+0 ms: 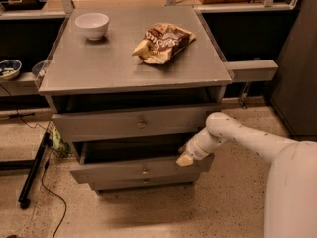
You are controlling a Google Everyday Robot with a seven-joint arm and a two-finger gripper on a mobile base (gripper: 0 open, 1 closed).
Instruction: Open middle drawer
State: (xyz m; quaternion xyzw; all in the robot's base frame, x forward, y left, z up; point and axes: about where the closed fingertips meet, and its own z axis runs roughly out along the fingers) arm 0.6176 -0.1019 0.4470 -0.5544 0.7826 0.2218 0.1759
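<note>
The gripper (185, 158) rests at the right end of the top edge of the middle drawer (114, 172). We cannot tell whether it is open or clamped. The drawer stands partly out, below the top drawer (99, 125).

Risk, in our judgement: a pull from this end may skew the drawer and jam it, or the gripper may slip off the edge.

The front's long axis runs left to right, and its knob (144, 170) faces the camera. On the cabinet top (99, 68), a bowl (92, 25) sits near the far left corner.
</note>
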